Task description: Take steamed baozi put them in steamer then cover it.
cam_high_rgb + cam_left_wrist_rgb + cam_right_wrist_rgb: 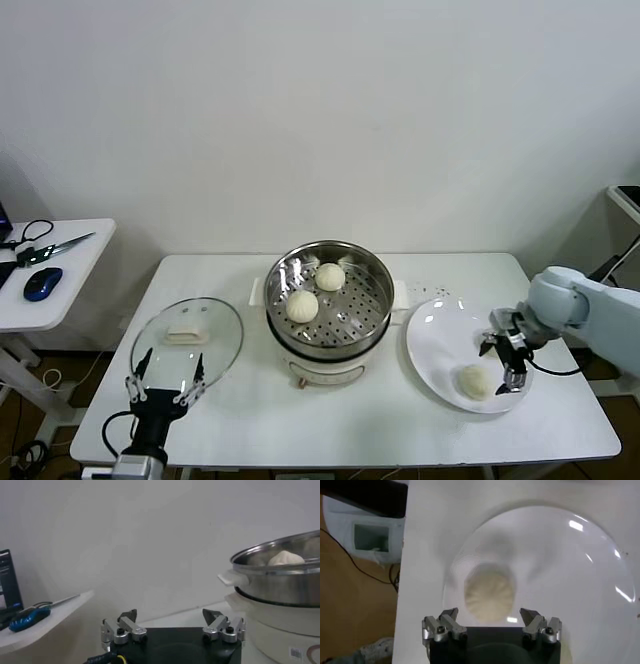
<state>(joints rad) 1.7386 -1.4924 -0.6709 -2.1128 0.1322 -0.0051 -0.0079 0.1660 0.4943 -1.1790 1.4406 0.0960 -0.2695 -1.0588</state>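
- Steamer [329,310] at the middle of the white tabletop [350,420]: a round, shiny steel pot with a perforated tray, sitting on a cream-white base, mouth facing straight up and uncovered. Small cream handles stick out to its left and right.
- Two steamed baozi [316,291] lie on the tray, one near-left and one farther back, close together; both are smooth, cream-white and domed. In the left wrist view only the top of one shows above the steel rim.
- A third bun [473,381] sits on the near part of a flat white plate [440,345], to the right of the steamer. From the right wrist camera its surface looks faintly ribbed and blurred.
- Cover [187,339] lies flat on the tabletop to the left of the steamer: round clear glass with a metal rim and a cream-white handle at its centre, seen through the glass.
- Right gripper [508,365] hangs over the plate's right side, just beside the bun; its fingers [447,624] stand wide apart with nothing between them.
- Left gripper [166,382] is high above the near edge of the cover, its fingers [125,626] also wide and empty.
- A side table [55,265] at far left carries a blue mouse [42,283] and scissors [60,245]; its left part is cut off.
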